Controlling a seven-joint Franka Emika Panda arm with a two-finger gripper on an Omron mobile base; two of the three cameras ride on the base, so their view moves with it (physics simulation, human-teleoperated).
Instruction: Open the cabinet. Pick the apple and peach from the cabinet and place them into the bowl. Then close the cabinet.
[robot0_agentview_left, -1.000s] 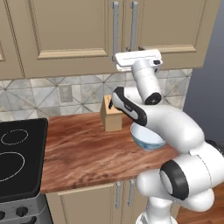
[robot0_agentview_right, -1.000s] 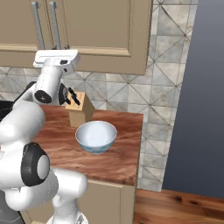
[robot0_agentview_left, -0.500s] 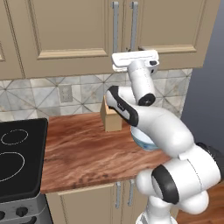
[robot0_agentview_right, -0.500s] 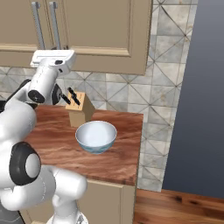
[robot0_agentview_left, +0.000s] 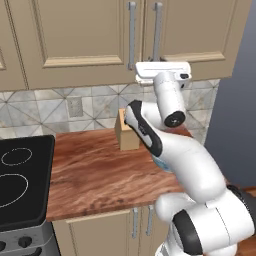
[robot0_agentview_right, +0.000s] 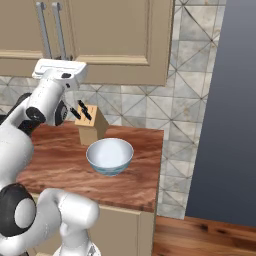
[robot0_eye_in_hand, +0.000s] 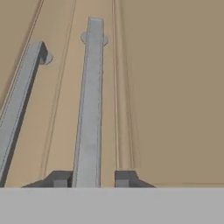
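We see the gripper (robot0_eye_in_hand: 91, 178) raised to the foot of the cabinet (robot0_agentview_left: 90, 35), its two dark tips open around the lower end of the right-hand handle (robot0_eye_in_hand: 89, 109), which runs straight up between them in the hand view. The left-hand handle (robot0_eye_in_hand: 17, 105) stands just beside it, untouched. In the left base view the left cabinet door sits shut, the right one has just begun to open, and the white hand presses against the bottom edge of the right door. Below, on the brown wooden counter (robot0_agentview_right: 135, 185), we find the bowl (robot0_agentview_right: 110, 156) resting upright near the counter's right end, just in front of the knife block (robot0_agentview_right: 92, 126), which stands against the tiled back wall. In the left base view, a black stovetop (robot0_agentview_left: 20, 185) lies at the far left of the counter.
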